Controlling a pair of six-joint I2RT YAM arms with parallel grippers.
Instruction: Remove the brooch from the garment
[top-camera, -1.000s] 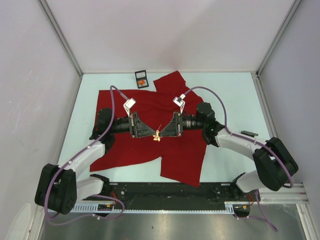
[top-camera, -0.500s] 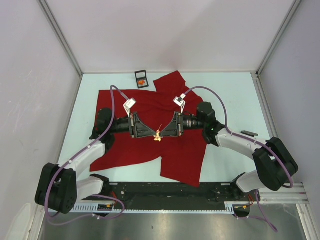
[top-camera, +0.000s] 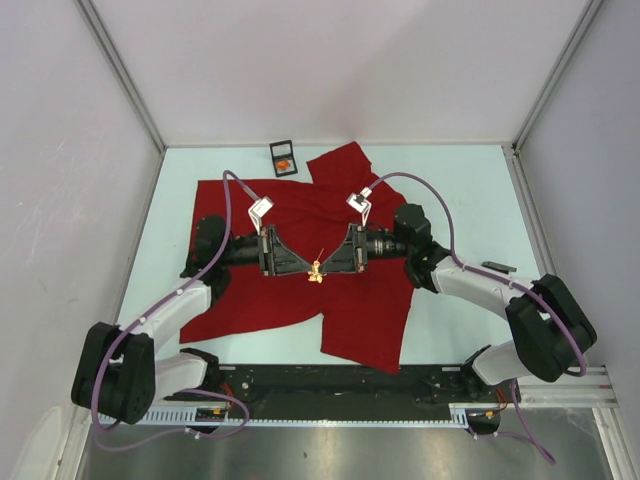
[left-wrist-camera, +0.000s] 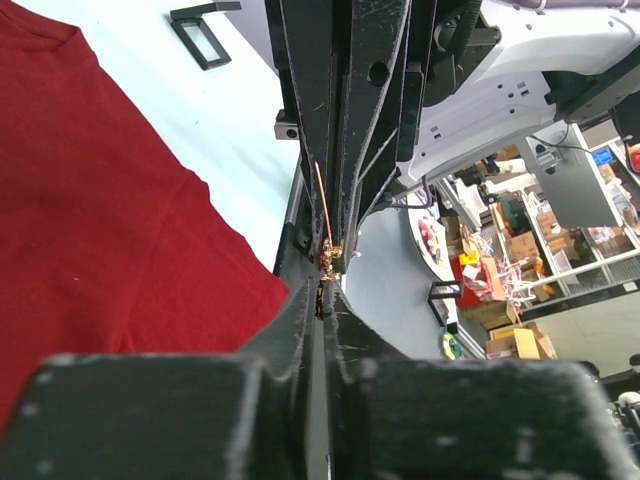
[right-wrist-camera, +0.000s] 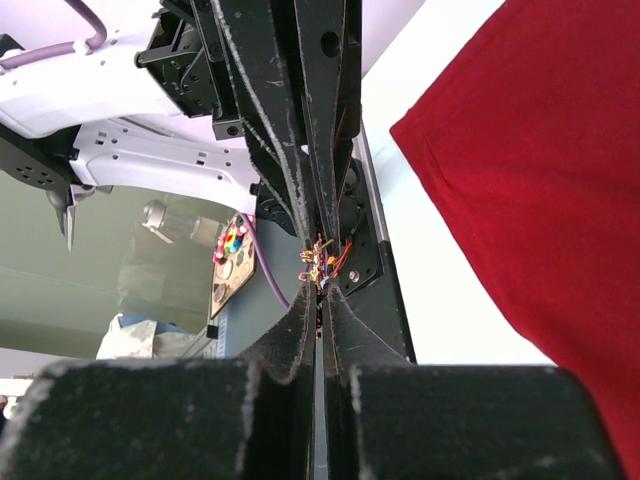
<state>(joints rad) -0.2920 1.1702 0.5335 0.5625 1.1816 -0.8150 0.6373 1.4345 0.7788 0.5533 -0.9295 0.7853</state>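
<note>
Brooch (top-camera: 315, 273), small, gilt, with long pin: pinched between closed tips of left tool (left-wrist-camera: 322, 300) and right tool (right-wrist-camera: 318, 292), mid-tabletop (top-camera: 460, 190), just above red T-shirt (top-camera: 350, 310); position unchanged this past second, no cloth visibly caught, probably already free.

The brooch (top-camera: 314, 272) is small but can be made out.

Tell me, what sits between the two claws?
A small gold brooch, where left gripper and right gripper meet over the garment; the top view shows it.
</note>
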